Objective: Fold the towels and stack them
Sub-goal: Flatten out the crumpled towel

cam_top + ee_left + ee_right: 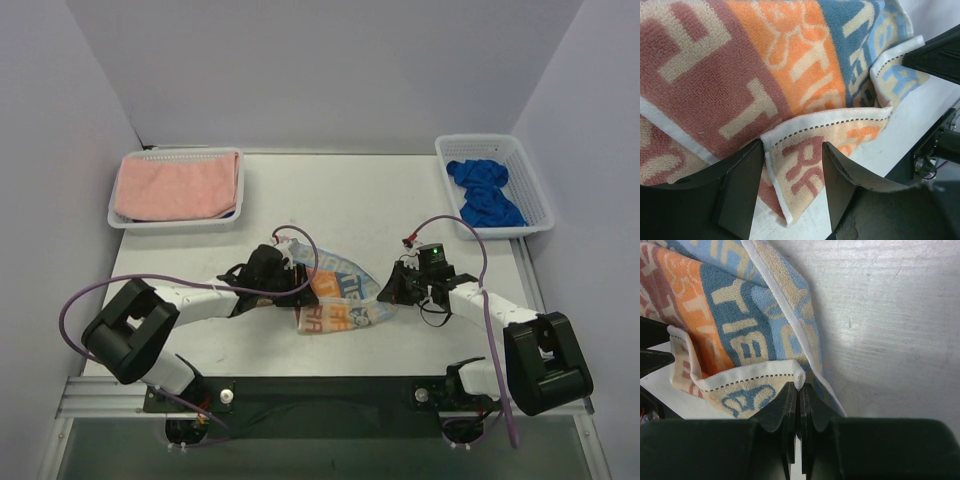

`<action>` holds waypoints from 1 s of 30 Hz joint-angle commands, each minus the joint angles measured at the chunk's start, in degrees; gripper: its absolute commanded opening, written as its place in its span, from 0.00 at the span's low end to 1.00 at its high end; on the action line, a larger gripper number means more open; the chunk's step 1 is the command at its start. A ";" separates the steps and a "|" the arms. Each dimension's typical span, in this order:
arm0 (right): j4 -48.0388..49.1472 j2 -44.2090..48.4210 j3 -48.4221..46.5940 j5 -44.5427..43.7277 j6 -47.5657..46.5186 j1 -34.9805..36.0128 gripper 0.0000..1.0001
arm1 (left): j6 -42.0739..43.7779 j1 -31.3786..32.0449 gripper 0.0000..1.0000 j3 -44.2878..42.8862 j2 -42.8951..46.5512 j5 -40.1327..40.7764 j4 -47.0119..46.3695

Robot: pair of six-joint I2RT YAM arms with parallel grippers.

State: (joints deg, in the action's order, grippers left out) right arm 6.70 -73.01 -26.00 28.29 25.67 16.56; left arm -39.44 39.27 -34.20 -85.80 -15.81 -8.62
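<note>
The tabletop (pixel 350 195) is white and flat. Plain pale walls (pixel 320 70) stand close around it, at the back and on both sides. A silver metal rail (pixel 80 400) runs along the near edge. The light is soft and even.

The left arm (pixel 195 297) and right arm (pixel 482 300) have white links, bulky black joints and looping purple cables (pixel 66 310).

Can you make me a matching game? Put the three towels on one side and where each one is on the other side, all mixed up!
Towels:
1. pink towel
2. blue towel
3. lettered towel

Places:
A. crumpled in the right basket
B. on the table, not in any basket
C. lying flat in the left basket

Pairs: 1-C, 2-A, 3-B.
</note>
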 commanded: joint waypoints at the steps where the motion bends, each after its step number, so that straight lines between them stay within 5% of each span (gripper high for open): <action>1: 0.77 0.50 0.42 -0.34 0.08 -0.03 0.00 | -2.48 0.28 0.60 -0.87 3.09 -2.12 -1.92; 14: 0.77 -0.29 0.16 -0.52 -0.01 -0.03 0.00 | -2.57 0.20 0.53 -0.35 -0.15 -5.01 -3.86; 27: 0.68 -0.73 0.25 -0.61 0.08 -0.03 0.00 | -2.48 0.02 0.61 -0.08 -6.14 -6.33 -6.14; 30: 0.68 -0.73 0.16 -0.78 -0.01 -0.03 0.00 | -2.48 0.02 0.47 0.01 -5.17 -6.77 -6.14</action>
State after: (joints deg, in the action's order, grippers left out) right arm 6.72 -73.06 -25.91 28.27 25.67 16.56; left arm -42.78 39.27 -34.11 -90.67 -22.33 -14.72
